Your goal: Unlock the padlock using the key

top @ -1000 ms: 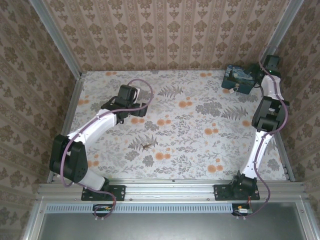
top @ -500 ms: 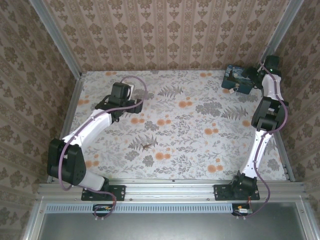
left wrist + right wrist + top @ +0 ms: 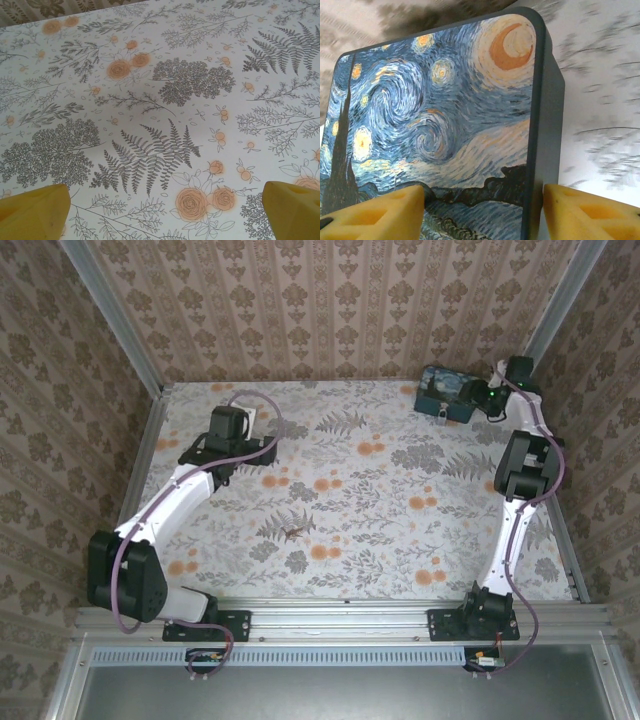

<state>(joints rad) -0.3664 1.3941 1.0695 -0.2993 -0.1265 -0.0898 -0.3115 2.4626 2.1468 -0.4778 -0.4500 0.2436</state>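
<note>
1. The key (image 3: 293, 533) lies flat on the table (image 3: 400, 540), well apart from the blue box (image 3: 448, 392), off to the box's near left
2. Its long axis seems to run on a slant, from near left to far right, but it is too small to tell the head from the blade
3. The left gripper (image 3: 167, 210) is the closer one to the key. It hangs far to the left of the box with its jaws spread as wide as they go, and there is only patterned table between them
4. The right gripper (image 3: 484, 197) is at the box itself, partly open. Its yellow fingers (image 3: 590, 215) straddle the box's right-hand edge, one in front of the painted lid and one just past the dark side wall. Whether they pinch the box cannot be told
5. The padlock (image 3: 441, 412) is probably the small pale speck at the middle of the box's near side. Its shape, shackle and keyhole are too small to make out
6. Picking up the key looks like the left arm's job, and its jaws would need to line up across that slant
</note>
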